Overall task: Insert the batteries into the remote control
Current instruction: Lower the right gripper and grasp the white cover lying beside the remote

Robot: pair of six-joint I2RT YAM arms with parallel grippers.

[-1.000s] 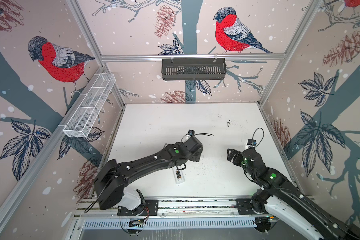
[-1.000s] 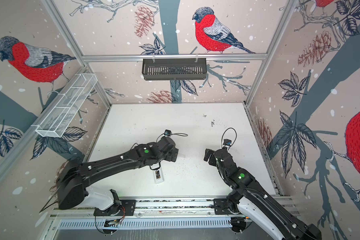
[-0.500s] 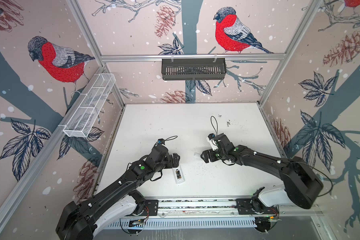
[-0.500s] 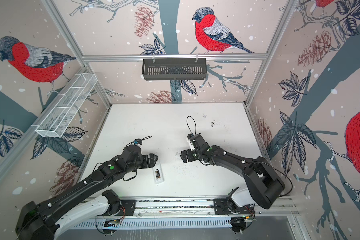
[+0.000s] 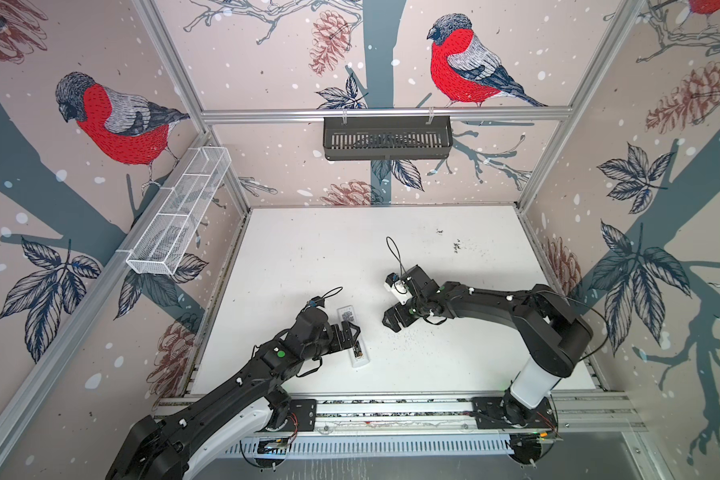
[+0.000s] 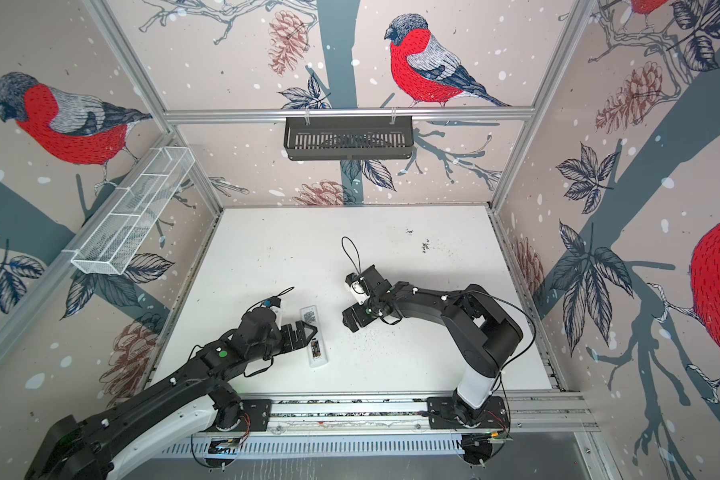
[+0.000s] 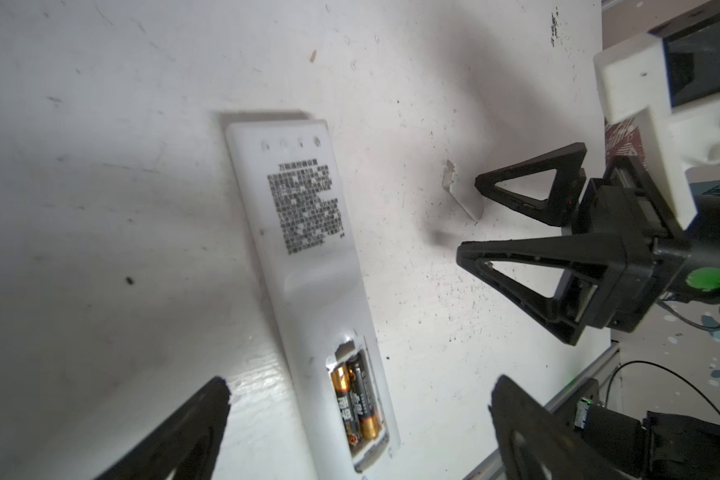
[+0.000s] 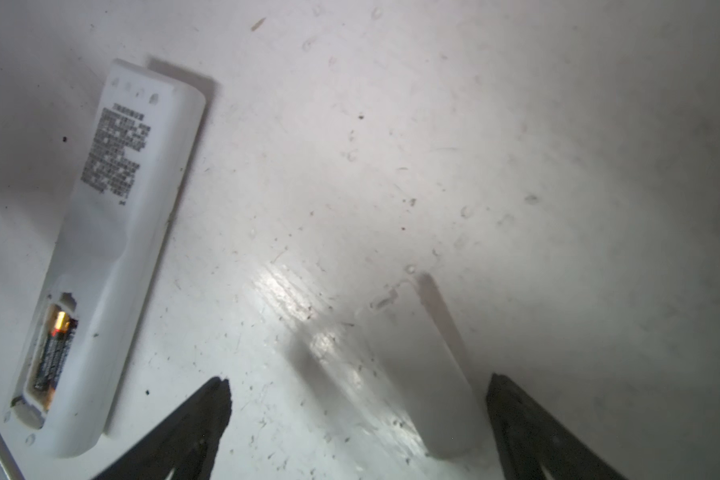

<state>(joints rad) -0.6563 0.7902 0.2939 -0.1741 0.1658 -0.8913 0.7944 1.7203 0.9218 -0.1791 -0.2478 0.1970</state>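
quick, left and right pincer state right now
left pincer: open, holding nothing
right pincer: open, holding nothing

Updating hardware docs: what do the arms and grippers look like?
Left arm and right arm: black, white base links. The left gripper and right gripper carry black, hollow triangular fingers. A green dot marks each arm. Thin black cables loop off the wrists; the right wrist camera sits in a white mount.

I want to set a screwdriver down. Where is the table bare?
Bare: far half of the table up to the back wall, and the strip along the right wall. Crowded: near middle, with the remote control, loose white cover, left gripper and right gripper.
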